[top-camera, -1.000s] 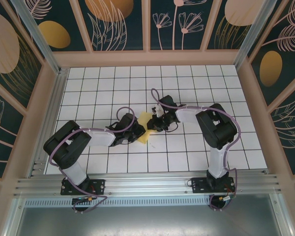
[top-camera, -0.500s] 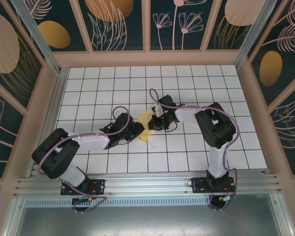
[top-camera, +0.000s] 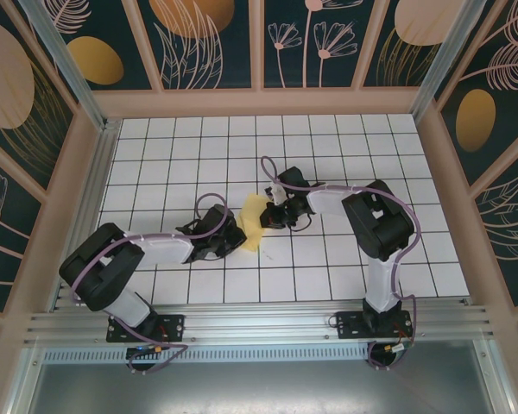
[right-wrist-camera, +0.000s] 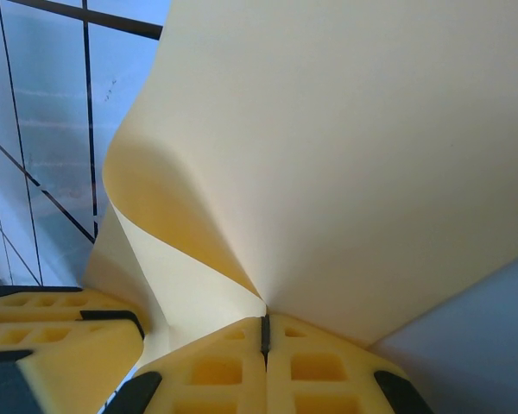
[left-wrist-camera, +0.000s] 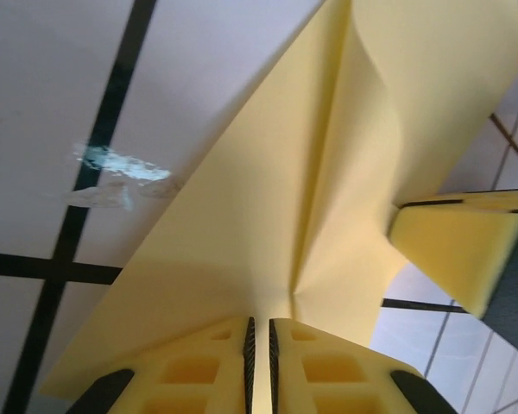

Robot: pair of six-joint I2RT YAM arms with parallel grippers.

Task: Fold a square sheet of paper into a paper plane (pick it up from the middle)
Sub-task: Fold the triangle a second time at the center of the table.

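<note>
1. Top external view: your sheet of paper sits near the middle of the white tiled worktop. It is pale yellow, creased into a narrow shape, and lies between the two grippers.
2. Your left gripper meets the paper's left side and your right gripper meets its right side.
3. Left wrist view: your left gripper has its jaws slightly apart and closing, with the paper showing in the gap. The sheet fans away from them with a lengthwise crease.
4. At the right edge of that view, a yellow finger of the right gripper touches the paper.
5. Right wrist view: your right gripper is clamped on the paper, which curls upward from the jaws.
6. A smeared patch marks one tile beside the sheet.
</note>
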